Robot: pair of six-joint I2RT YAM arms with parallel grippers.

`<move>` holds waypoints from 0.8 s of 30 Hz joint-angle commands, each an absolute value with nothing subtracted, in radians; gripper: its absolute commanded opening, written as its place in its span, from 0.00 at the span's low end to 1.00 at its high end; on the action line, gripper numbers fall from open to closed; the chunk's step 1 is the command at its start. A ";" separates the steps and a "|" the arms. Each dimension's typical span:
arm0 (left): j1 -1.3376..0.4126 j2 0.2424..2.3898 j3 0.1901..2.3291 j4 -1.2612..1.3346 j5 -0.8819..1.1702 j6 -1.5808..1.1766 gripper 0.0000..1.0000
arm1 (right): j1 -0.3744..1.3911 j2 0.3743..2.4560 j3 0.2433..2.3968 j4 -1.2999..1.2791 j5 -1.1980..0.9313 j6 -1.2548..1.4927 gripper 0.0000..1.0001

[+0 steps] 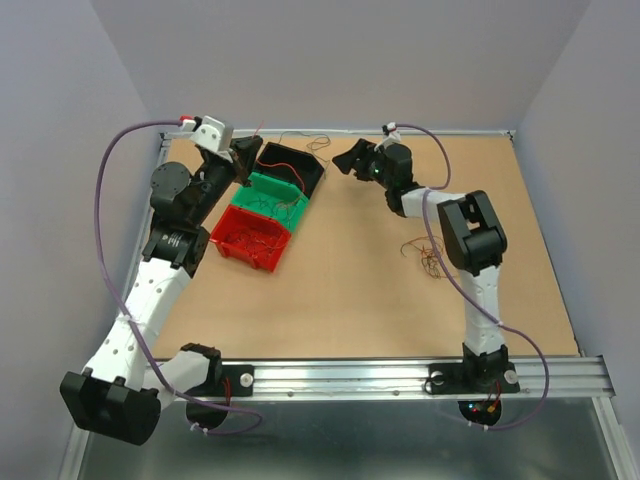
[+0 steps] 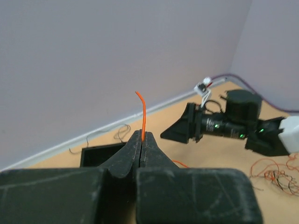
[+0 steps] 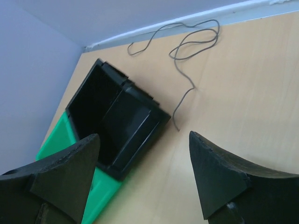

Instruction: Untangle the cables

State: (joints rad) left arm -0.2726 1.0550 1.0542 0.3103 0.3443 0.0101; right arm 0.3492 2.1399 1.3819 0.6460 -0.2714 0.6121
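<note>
The tangled bunch of thin cables (image 1: 428, 258) lies on the table to the right of centre, beside the right arm; it also shows in the left wrist view (image 2: 278, 175). My left gripper (image 1: 245, 160) (image 2: 141, 135) is held above the black bin, shut on one thin orange-red wire (image 2: 142, 112) that sticks up from between the fingertips. My right gripper (image 1: 345, 160) (image 3: 144, 136) is open and empty, above the table just right of the black bin. It points toward the left gripper.
Three bins stand in a row at the back left: black (image 1: 290, 168) (image 3: 117, 116), green (image 1: 268, 200) (image 3: 60, 135) and red (image 1: 250, 238). Green and red hold thin wires. A loose grey wire (image 1: 312, 140) (image 3: 187, 44) lies by the back wall.
</note>
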 commanded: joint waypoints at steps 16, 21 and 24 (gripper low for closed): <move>-0.268 1.017 1.023 0.410 0.275 -0.025 0.00 | 0.380 2.753 2.138 0.473 -0.186 1.103 0.81; -0.267 1.008 1.022 0.410 0.268 -0.026 0.00 | 0.396 2.793 2.183 0.456 -0.167 1.161 0.78; -0.267 1.006 1.019 0.410 0.265 -0.026 0.00 | 0.405 2.755 2.125 0.462 -0.144 1.164 0.76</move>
State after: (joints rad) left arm -0.2722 1.0313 1.0214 0.3565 0.2771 -0.0181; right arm 0.3798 2.7575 2.1509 0.5152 -0.1776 1.1233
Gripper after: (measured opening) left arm 0.037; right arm 0.766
